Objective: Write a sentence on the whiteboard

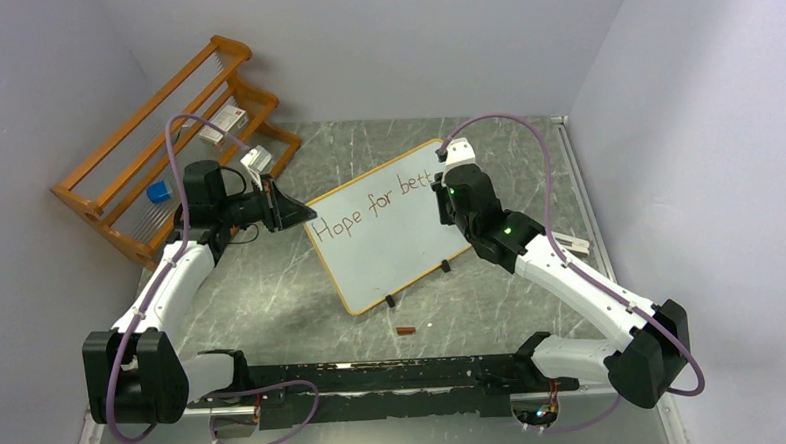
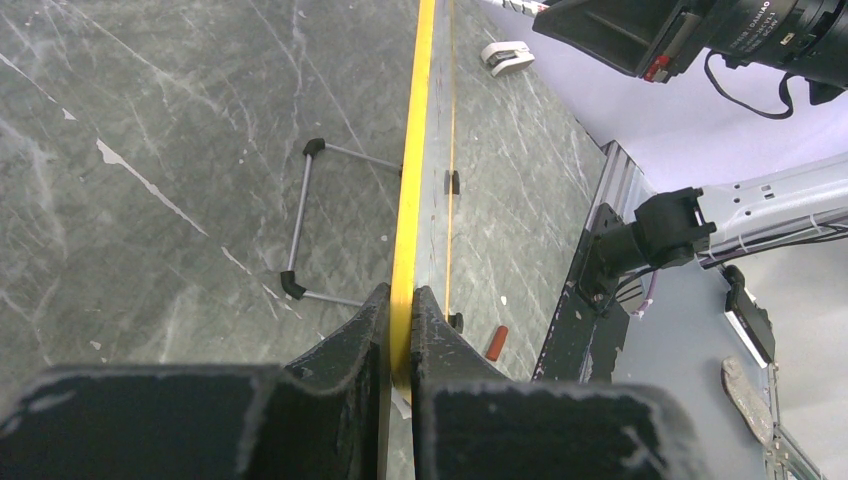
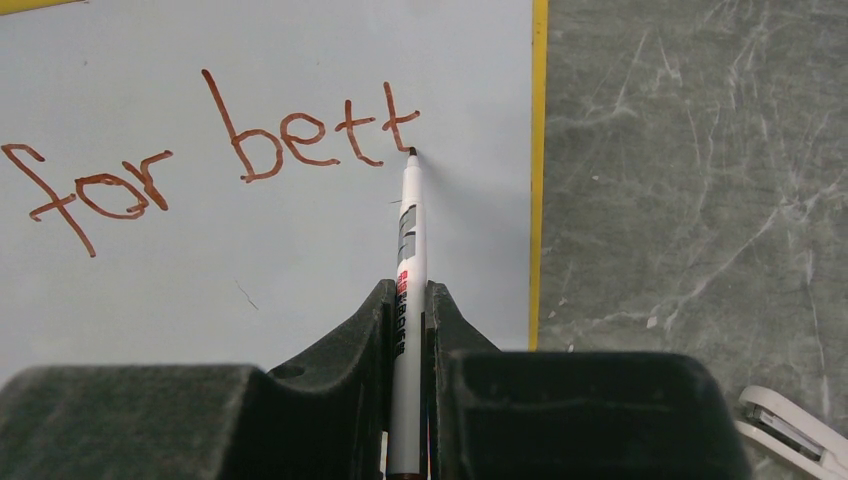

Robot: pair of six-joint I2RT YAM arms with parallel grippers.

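Observation:
The whiteboard stands tilted on the table, its rim yellow-wood. It bears reddish-brown writing reading "Hope for bett". My left gripper is shut on the board's left edge. My right gripper is shut on a white marker. The marker's tip touches the board just right of the last "t", near the board's right rim. The words "for bett" show in the right wrist view.
A small red marker cap lies on the table in front of the board, also seen in the left wrist view. A wooden rack with small items stands at the back left. A white clip lies to the board's right.

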